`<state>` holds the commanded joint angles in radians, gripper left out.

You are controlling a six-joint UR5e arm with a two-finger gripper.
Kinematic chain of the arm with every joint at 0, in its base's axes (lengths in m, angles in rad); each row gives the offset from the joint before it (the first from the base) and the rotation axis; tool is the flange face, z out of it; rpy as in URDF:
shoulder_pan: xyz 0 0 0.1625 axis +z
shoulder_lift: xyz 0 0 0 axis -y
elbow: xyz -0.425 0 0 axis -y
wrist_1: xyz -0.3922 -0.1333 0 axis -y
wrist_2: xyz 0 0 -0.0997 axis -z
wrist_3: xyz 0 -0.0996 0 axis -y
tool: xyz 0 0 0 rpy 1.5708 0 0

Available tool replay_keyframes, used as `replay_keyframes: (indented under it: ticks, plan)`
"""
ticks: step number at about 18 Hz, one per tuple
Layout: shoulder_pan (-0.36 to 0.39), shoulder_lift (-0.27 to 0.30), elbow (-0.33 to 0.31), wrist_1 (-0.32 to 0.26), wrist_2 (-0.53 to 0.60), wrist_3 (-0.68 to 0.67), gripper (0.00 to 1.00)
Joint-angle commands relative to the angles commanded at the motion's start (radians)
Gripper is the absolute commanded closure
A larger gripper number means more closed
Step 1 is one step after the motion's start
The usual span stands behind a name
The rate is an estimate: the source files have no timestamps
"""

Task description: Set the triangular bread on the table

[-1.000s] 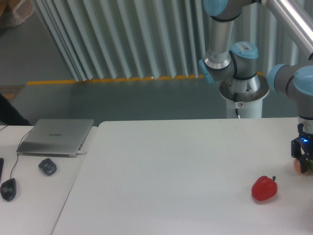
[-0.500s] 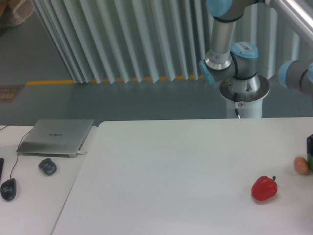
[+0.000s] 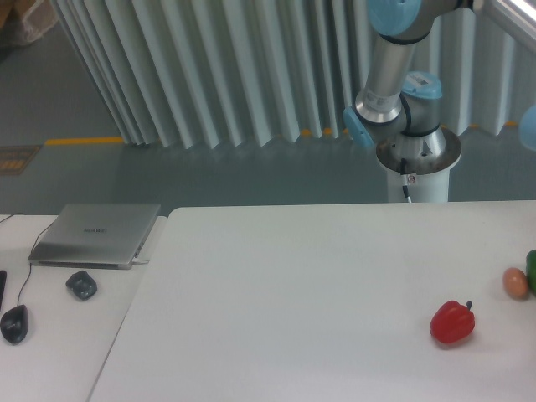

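The triangular bread is out of view. The white table (image 3: 293,285) fills the lower middle and right of the camera view. My gripper is out of frame past the right edge; only the arm's base (image 3: 416,151) and upper joints (image 3: 394,59) show behind the table.
A red bell pepper (image 3: 452,322) lies on the table at the right. A small brownish egg-shaped item (image 3: 515,282) and a green thing (image 3: 532,270) sit at the right edge. On the adjoining desk at the left are a laptop (image 3: 96,234) and two mice (image 3: 81,285).
The gripper, high over the egg-shaped item at the right edge a second ago, has moved out of frame to the right. The arm's joints have swung up and right.
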<state>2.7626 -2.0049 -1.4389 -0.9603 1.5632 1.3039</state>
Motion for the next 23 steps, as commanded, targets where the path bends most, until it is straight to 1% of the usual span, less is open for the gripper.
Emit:
replay_keyframes:
  ticks: [1,3,7,9,11,14,15,18,21,23]
  plan:
    - [0.017,-0.003,0.0,-0.005,-0.017,-0.002,0.0]
    - [0.037,-0.003,-0.005,-0.041,-0.048,0.0,0.0]
    - [0.077,0.0,-0.005,-0.044,-0.086,0.0,0.0]
    - [0.084,-0.008,-0.003,-0.037,-0.088,-0.005,0.0]
    - [0.107,-0.028,0.008,-0.028,-0.089,-0.009,0.0]
    - [0.12,-0.046,0.02,0.0,-0.088,-0.003,0.0]
    - [0.121,-0.048,0.021,0.011,-0.088,-0.002,0.0]
    - [0.121,-0.046,0.037,0.014,-0.089,0.002,0.0]
    - [0.123,-0.046,0.041,0.023,-0.118,0.073,0.0]
    - [0.118,-0.06,0.041,0.029,-0.069,0.119,0.0]
